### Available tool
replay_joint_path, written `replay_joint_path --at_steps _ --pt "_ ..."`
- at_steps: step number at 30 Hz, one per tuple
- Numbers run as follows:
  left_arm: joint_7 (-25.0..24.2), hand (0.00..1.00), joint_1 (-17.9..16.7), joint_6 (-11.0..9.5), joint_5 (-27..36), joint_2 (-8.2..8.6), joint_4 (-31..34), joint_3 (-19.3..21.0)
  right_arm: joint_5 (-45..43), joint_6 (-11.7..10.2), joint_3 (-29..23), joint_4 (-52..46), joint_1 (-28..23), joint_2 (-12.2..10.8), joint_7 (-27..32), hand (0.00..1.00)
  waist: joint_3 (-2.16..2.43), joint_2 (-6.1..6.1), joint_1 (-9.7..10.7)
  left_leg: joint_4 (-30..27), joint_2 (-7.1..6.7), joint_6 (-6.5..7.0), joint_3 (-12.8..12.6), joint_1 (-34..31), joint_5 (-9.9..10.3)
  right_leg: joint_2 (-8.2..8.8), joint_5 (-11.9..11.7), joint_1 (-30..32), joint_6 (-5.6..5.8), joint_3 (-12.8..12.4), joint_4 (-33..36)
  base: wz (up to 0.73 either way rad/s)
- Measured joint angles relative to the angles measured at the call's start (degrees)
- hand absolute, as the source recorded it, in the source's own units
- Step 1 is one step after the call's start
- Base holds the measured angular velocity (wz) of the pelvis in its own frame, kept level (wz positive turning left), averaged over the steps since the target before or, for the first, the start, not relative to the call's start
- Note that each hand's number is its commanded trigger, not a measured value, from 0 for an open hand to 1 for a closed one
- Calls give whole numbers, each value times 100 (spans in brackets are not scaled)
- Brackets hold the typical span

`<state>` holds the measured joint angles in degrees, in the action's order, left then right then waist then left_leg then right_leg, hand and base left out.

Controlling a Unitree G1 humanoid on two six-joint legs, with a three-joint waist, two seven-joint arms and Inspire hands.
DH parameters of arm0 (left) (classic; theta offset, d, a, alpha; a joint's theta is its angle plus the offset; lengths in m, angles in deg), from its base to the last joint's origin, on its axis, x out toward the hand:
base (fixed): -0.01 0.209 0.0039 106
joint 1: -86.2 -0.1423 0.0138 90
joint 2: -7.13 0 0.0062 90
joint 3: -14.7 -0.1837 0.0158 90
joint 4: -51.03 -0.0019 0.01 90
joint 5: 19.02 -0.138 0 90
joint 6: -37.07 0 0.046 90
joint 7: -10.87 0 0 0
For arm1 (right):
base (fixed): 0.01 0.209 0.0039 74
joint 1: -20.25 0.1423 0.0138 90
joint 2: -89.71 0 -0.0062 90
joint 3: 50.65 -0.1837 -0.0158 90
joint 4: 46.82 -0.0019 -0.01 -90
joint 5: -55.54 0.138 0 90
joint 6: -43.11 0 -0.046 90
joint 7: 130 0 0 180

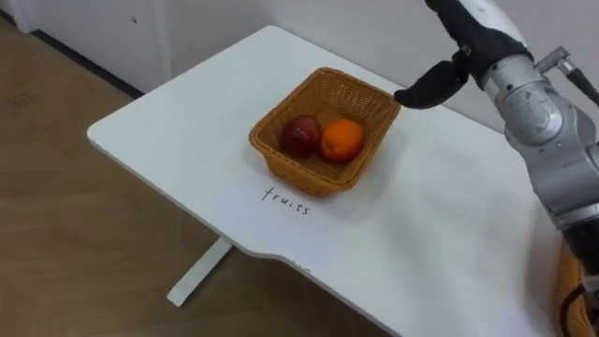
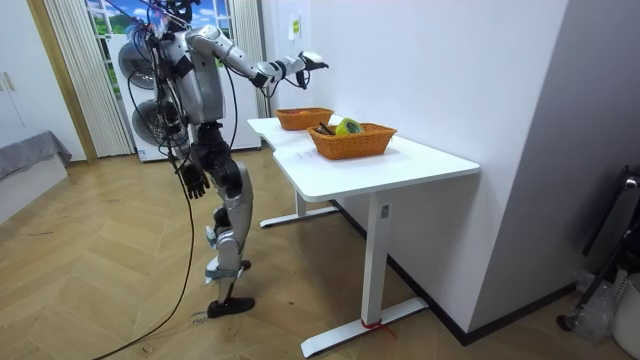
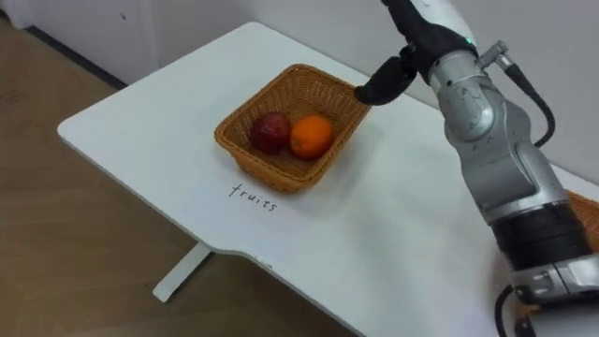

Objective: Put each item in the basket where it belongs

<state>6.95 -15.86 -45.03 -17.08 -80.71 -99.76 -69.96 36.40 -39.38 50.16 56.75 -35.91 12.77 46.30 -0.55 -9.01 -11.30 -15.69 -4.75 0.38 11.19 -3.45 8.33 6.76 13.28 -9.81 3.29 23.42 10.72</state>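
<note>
Fruit apparently sorted: apple [image 1: 300, 136] and orange [image 1: 342, 139] lie in the basket [image 1: 314, 180], my right hand [image 1: 438, 81] at its 2 o'clock, open and empty.

This looks like a room of a home, used as a small office. A herringbone wooden floor [image 2: 100, 280], a long curtain [image 2: 70, 80] at ten o'clock, grey upholstered furniture [image 2: 30, 155] at nine o'clock, and a white tabletop [image 2: 400, 165] against plain walls [image 2: 480, 70] show it.
</note>
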Motion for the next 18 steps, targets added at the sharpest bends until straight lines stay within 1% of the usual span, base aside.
replay_joint_path --at_steps 1,4,5,6,8,10,12,14,16,17,18 --pt "1 0 17 -11 -1 8 56 1 22 0 -86 -84 0 -1 15 0 -11 26 45 1 6 1 -21 -9 4 0 -1 24 0 -21 5 -13" --pt "3 0 79 -77 8 53 145 1 102 -4 -220 -220 0 3 126 0 16 88 131 27 42 10 -134 -13 12 -3 -36 86 0 -134 17 -19" --pt "3 0 128 -88 26 88 148 5 97 -5 -270 -244 0 1 137 0 16 119 177 41 49 16 -180 5 14 3 -50 72 5 -167 17 -16" --pt "3 0 151 -93 51 102 157 8 93 -4 -299 -243 -1 1 152 0 16 129 181 48 49 18 -192 11 14 5 -52 75 8 -187 17 -15" --pt "2 0 198 -159 234 132 224 9 106 -1 -407 -264 -3 1 271 0 18 130 287 40 55 25 -240 20 14 10 -54 95 11 -233 18 -9" --pt "-5 0 246 -203 247 159 257 10 107 -1 -542 -366 -11 1 342 0 20 131 341 42 81 35 -314 14 24 6 -62 133 10 -285 19 -14" --pt "-4 0 278 -203 244 156 308 29 108 1 -696 -526 -22 3 385 0 23 129 419 60 102 34 -356 7 24 1 -80 180 4 -311 20 -16" --pt "-8 0 311 -203 250 150 309 32 85 -1 -856 -724 -33 4 548 0 39 124 521 93 121 35 -435 37 24 -4 -86 193 1 -414 15 -18" --pt "-16 0 319 -202 300 149 304 20 94 -1 -949 -826 -48 3 706 0 41 126 594 132 136 39 -516 115 26 -4 -90 199 4 -501 9 -22" --pt "-15 0 319 -199 299 149 300 20 97 -1 -1021 -937 -107 4 799 0 64 143 643 138 157 49 -589 133 38 -9 -93 210 7 -559 8 -28" --pt "-16 0 320 -199 300 151 300 20 97 -1 -1057 -1013 -145 4 849 0 69 153 643 150 174 51 -646 153 45 -14 -100 221 6 -611 8 -37"
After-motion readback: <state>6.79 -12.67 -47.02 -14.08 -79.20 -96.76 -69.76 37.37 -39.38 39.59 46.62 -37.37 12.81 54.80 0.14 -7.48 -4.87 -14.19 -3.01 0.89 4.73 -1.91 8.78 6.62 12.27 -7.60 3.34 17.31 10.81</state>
